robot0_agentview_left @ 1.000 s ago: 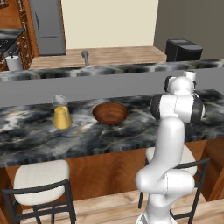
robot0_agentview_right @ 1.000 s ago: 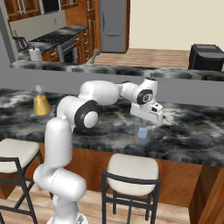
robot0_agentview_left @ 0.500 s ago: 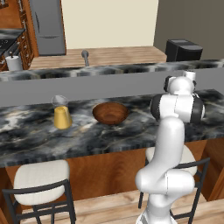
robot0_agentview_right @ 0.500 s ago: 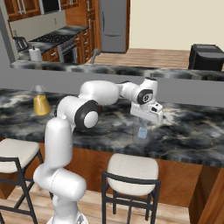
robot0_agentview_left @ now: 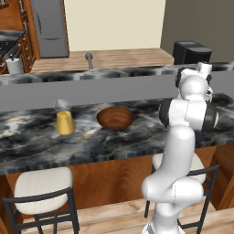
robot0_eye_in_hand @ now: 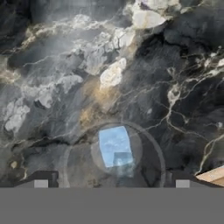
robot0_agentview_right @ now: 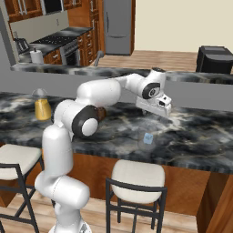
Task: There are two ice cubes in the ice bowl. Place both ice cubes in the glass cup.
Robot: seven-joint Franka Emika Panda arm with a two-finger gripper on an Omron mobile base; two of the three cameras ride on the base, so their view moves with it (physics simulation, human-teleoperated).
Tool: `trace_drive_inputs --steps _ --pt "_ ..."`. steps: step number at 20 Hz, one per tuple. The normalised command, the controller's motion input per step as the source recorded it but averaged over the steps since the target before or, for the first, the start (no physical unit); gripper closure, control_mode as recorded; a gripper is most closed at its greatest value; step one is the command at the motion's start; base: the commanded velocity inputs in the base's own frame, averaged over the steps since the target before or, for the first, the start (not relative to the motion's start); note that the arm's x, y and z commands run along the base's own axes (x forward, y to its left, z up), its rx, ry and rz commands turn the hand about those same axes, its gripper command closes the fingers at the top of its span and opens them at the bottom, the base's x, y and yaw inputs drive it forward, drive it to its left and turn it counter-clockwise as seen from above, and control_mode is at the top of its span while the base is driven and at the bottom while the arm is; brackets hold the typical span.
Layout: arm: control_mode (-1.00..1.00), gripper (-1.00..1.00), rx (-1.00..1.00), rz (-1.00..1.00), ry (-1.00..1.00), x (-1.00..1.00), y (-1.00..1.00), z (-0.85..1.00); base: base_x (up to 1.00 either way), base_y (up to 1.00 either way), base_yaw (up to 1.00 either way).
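Jaws stood wide apart and empty, we noted, right above the glass cup (robot0_agentview_right: pixel 148 139) at their 6 o'clock on the worktop (robot0_agentview_right: pixel 200 136), an ice cube (robot0_eye_in_hand: pixel 114 146) inside it, the ice bowl (robot0_agentview_left: pixel 115 118) well apart toward 9 o'clock.

Nothing here can be read: no words, labels, brand marks, numbers or signs stand on anything in sight. The fridge (robot0_agentview_left: pixel 49 27), the black box (robot0_agentview_left: pixel 191 52) at the far wall and the cup (robot0_agentview_left: pixel 64 117) all have plain faces. The marbled desk (robot0_eye_in_hand: pixel 131 65) carries only its own veining, and the robot's white shell bears no lettering that I can make out.
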Motion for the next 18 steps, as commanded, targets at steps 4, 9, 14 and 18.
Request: trace_drive_inputs --steps 4,9,14,18 --pt "-1.00 -1.00 0.00 0.00 -0.20 -0.82 0.28 0.58 0.00 0.00 0.00" --pt "-1.00 -1.00 -0.01 0.03 -0.14 -1.00 0.97 -0.09 0.00 0.00 0.00" --pt "-1.00 -1.00 -0.01 0.02 -0.06 -1.00 1.00 -0.61 0.00 0.00 0.00" --pt "-1.00 -1.00 0.00 0.01 -0.07 -1.00 1.00 -0.70 0.00 0.00 0.00"
